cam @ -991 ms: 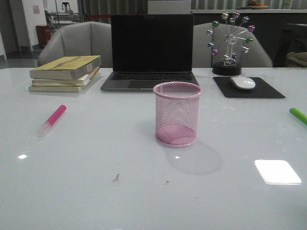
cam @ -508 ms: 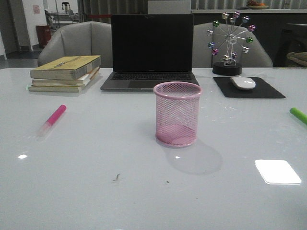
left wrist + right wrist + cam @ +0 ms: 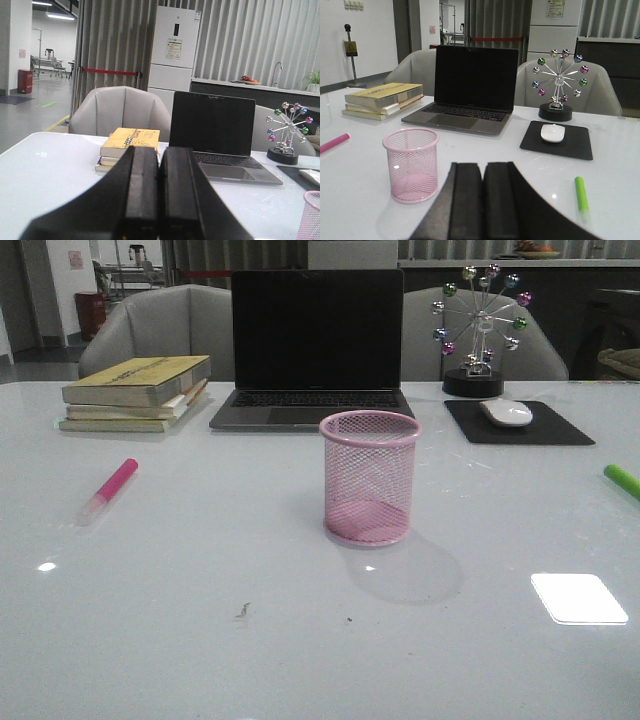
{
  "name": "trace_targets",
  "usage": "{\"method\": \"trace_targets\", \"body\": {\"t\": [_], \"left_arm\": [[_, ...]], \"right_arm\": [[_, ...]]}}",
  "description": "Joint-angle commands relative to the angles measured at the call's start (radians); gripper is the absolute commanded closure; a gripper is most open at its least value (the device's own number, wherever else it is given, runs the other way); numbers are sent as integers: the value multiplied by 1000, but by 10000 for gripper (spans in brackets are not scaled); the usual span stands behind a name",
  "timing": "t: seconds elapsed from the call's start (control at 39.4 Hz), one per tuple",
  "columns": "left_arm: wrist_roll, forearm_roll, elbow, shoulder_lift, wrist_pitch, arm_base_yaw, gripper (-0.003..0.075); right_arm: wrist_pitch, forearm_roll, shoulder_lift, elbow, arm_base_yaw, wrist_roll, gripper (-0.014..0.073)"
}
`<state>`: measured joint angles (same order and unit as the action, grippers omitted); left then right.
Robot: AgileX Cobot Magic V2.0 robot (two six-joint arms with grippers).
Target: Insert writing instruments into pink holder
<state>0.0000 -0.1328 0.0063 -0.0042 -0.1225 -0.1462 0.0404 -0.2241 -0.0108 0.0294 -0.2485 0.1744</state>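
The left gripper [image 3: 159, 200] has its fingers [image 3: 141, 190] pressed together with nothing between them. The right gripper [image 3: 483, 200] likewise has its fingers [image 3: 466, 200] closed flat against each other, holding nothing. Neither gripper appears in the front view.

The pink holder [image 3: 369, 478] stands upright on the white tabletop [image 3: 200, 640], mouth up, and nothing is visible inside it through the mesh. In the right wrist view it sits ahead of the right fingers and off to one side, near them but not touching. In the left wrist view only an edge of it shows, at the border of the picture, well apart from the left fingers.

The pink marker [image 3: 108, 491] lies flat on the tabletop, well apart from the holder, pale end toward the robot. The green marker [image 3: 581, 195] lies flat just beside the right fingers, on the side away from the holder, not in contact with them.

Beyond both sets of fingers stand an open laptop [image 3: 316, 350], a stack of books [image 3: 138, 392], a mouse [image 3: 506, 412] on a black pad [image 3: 518, 423], and a small ferris-wheel ornament [image 3: 478, 330].
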Motion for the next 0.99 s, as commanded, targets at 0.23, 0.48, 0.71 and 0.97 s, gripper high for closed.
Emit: {"method": "trace_targets", "body": {"t": [0.23,0.48,0.71,0.97], "left_arm": [[-14,-138,-17,29,-104,-5,629],[-14,-133,-194,84,11,-5,629],[-14,-126,-496,346,274,-5,629],[0,-126,-938,784,573,-5,629]], "right_arm": [[134,-51,-19,-19,-4,5,527],[-24,-84,-4,-228,-4,5,535],[-359,-84,203,-557,-4,5,535],[-728,-73,643,-1049,-3,-1,535]]}}
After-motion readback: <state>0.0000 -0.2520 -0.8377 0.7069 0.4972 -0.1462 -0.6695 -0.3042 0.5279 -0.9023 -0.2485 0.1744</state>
